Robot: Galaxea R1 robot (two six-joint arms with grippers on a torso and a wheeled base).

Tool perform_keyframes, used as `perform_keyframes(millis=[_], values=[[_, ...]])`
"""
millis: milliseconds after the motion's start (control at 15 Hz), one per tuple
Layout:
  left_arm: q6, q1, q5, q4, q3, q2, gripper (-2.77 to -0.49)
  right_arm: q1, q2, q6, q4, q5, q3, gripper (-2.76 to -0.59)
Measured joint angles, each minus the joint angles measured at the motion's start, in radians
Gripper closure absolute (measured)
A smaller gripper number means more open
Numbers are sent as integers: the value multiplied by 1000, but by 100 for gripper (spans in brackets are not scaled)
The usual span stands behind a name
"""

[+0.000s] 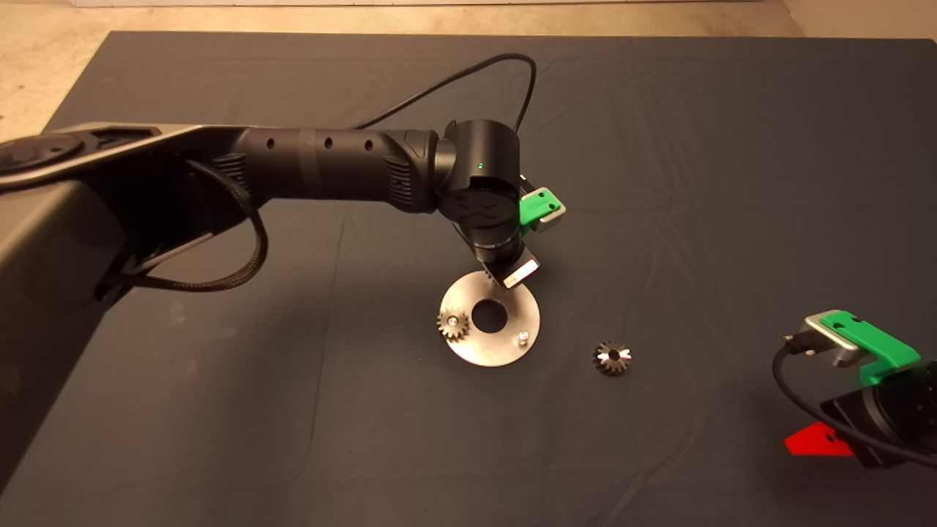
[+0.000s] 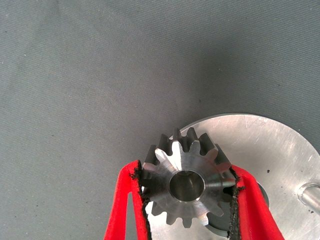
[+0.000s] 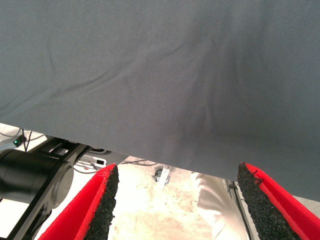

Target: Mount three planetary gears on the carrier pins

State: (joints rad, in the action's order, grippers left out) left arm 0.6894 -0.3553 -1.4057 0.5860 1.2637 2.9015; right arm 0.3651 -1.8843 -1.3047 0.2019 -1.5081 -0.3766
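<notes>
The shiny round plate (image 1: 492, 322) lies mid-mat. One planetary gear (image 1: 453, 323) sits on its left carrier pin. A second pin (image 1: 523, 337) at the plate's lower right stands bare; the third is hidden under the left arm. My left gripper (image 2: 186, 192) is shut on a second gear (image 2: 186, 182) and holds it over the plate's far edge (image 2: 260, 145), with a bare pin (image 2: 312, 192) beside it. The third gear (image 1: 612, 357) lies on the mat right of the plate. My right gripper (image 3: 175, 205) is open and empty, parked at the lower right (image 1: 856, 410).
The dark mat (image 1: 659, 183) covers the table. The left arm (image 1: 329, 168) reaches in from the left, with a black cable looping above it. Past the mat's edge the right wrist view shows floor and a person's leg (image 3: 210, 200).
</notes>
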Motion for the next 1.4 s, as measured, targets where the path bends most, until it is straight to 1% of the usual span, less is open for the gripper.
perform_keyframes(millis=[67,200,267,333,400,467,533,600,733,800,867,933,1000,1133,1200,1400], values=[[0,0,0,2,-3,-2,-55,0,0,0,0,0,0,-175],[1,1,-10,12,-27,-17,-55,0,0,0,0,0,0,-175],[6,1,-14,14,-40,-34,-55,0,0,0,0,0,0,-175],[28,2,-15,13,-56,-56,-55,0,0,0,0,0,0,-175],[32,4,-24,14,-71,-77,-55,0,0,0,0,0,0,-175],[39,15,-66,13,-72,-91,-54,0,-2,0,0,0,0,-175],[53,28,-82,14,-72,-104,-54,0,-2,0,0,-1,0,-175],[63,33,-87,12,-72,-102,-54,0,-3,0,0,0,0,-175],[81,33,-79,13,-73,-84,-55,0,-8,0,0,2,0,-175],[81,33,-77,13,-73,-70,-55,0,-6,0,0,-1,0,-175],[81,33,-68,13,-73,-58,-55,0,-4,0,0,-2,0,-175],[80,31,-59,12,-73,-51,-55,0,-3,0,0,0,0,-175],[80,30,-60,14,-73,-55,-55,0,-3,0,0,0,0,-175],[80,28,-77,13,-71,-69,-55,0,-3,0,0,0,0,-175],[80,27,-81,14,-70,-72,-55,0,-3,0,0,0,0,-175],[80,27,-79,13,-70,-69,-55,0,-5,0,0,0,0,-175]])
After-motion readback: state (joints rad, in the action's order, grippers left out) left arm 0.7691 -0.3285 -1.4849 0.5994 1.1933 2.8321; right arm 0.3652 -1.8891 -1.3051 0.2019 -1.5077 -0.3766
